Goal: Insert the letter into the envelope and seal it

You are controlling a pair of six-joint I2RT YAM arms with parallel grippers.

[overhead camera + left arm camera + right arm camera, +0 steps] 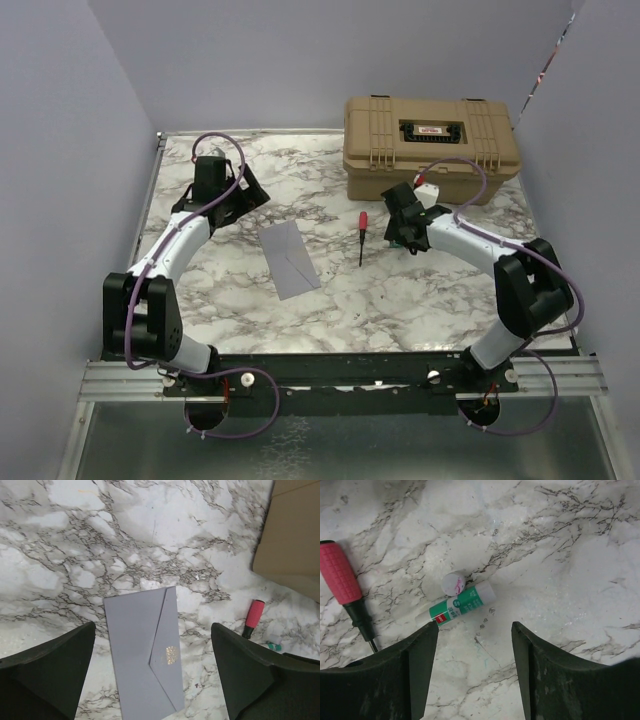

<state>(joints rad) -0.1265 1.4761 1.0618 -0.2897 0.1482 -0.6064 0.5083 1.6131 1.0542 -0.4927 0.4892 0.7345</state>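
Observation:
The grey envelope [290, 260] lies flat on the marble table, its triangular flap folded down with a gold sticker on it [171, 655]. It also shows in the left wrist view [135, 645]. The tan letter is not in view. My left gripper [250, 192] is open and empty, hovering above the envelope's far end [152, 629]. My right gripper [400, 230] is open and empty, low over bare table just near a glue stick [475, 626].
A green-and-white glue stick [462, 604] lies uncapped with its white cap [453, 584] beside it. A red-handled screwdriver [362, 235] lies between the arms. A big tan hard case [430, 135] stands at the back right. Walls enclose the table.

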